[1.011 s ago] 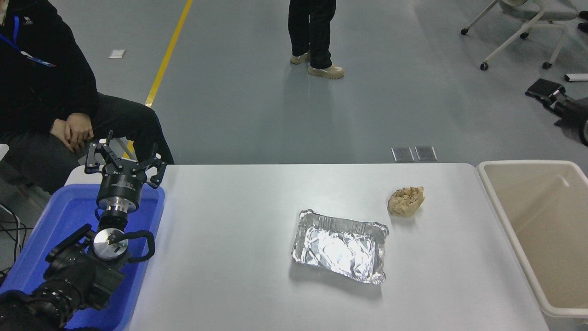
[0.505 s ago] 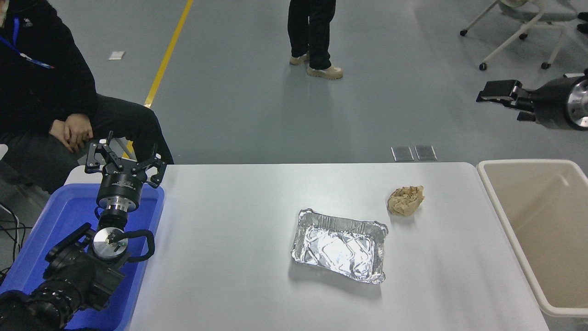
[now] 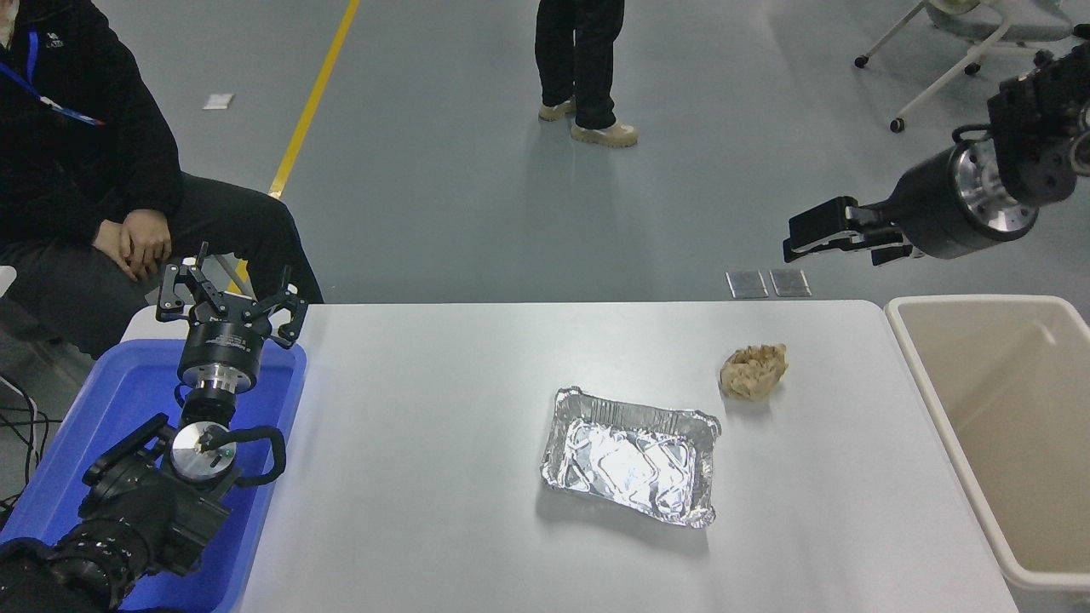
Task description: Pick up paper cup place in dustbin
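right gripper (image 3: 805,238) has swung left over grey floor (image 3: 443,170), fingers together, empty.

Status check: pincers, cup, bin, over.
Left pincer open, parked over blue tray. Right pincer raised beyond table's far edge, holding nothing. No paper cup visible. Dustbin at right, unobstructed.

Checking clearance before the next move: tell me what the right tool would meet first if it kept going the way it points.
The right tool points left, raised beyond the table's far edge. Nothing shows in that line; depth is unclear.
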You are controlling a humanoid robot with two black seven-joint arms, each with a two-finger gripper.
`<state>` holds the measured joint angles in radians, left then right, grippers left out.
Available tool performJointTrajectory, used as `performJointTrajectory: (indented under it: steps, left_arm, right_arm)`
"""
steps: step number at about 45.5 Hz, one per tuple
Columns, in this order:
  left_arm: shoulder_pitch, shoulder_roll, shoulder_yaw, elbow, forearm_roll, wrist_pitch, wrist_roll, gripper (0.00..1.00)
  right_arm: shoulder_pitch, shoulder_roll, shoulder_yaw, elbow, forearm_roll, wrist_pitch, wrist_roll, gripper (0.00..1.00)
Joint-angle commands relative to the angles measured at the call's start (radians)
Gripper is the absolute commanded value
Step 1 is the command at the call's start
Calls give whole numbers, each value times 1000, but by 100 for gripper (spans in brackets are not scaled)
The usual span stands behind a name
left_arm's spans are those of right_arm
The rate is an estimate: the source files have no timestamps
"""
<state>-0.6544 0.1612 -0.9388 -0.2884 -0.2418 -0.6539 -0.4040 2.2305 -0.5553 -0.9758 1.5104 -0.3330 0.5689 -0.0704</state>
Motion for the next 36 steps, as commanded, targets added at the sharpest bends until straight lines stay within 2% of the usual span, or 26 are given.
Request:
performJointTrajectory:
  steps: [1,12,24,36]
  left_arm:
    - [1,0,0,0,-1,0,-1,99]
    - [1,0,1,0,-1,0,-1,99]
    - [-1,0,2,0,-1,0,-1,99]
    - [-1,0,2,0,-1,2,-1,99]
  right_arm:
    - [64,164,-70,31,193,100,0,100]
    - [93,340,-139,5,321,108,0,100]
    - [44,474,-193,-116,385,57,0,100]
    - [43,483,-253,-104,355,94,-2,100]
